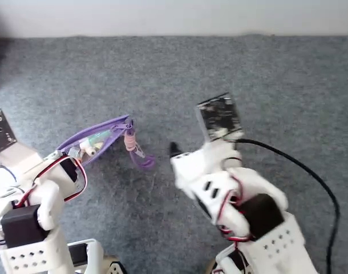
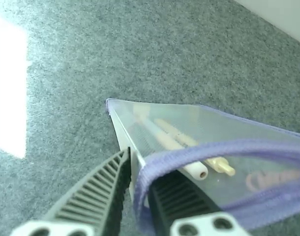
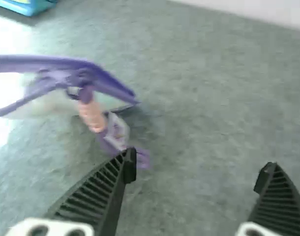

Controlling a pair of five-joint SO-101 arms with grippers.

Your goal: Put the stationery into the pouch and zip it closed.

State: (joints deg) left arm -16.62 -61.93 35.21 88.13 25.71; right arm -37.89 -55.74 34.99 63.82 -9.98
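Note:
A clear pouch (image 1: 97,137) with purple trim lies on the grey carpet, with pale pens (image 2: 177,142) inside it. My left gripper (image 2: 137,184) is shut on the pouch's purple edge (image 2: 189,152) at its near end, also seen in the high view at the left gripper (image 1: 77,157). A pink zipper pull (image 1: 130,140) and a purple strap (image 1: 142,160) hang from the pouch's other end. My right gripper (image 3: 199,179) stands open just right of that strap (image 3: 113,132), nothing between its fingers. The pouch (image 3: 66,83) lies beyond it.
Grey carpet (image 1: 265,80) spreads all around, with a white wall along the far edge. A black cable (image 1: 311,177) runs off the right arm. A blue object (image 3: 24,5) sits at the far side in the right wrist view.

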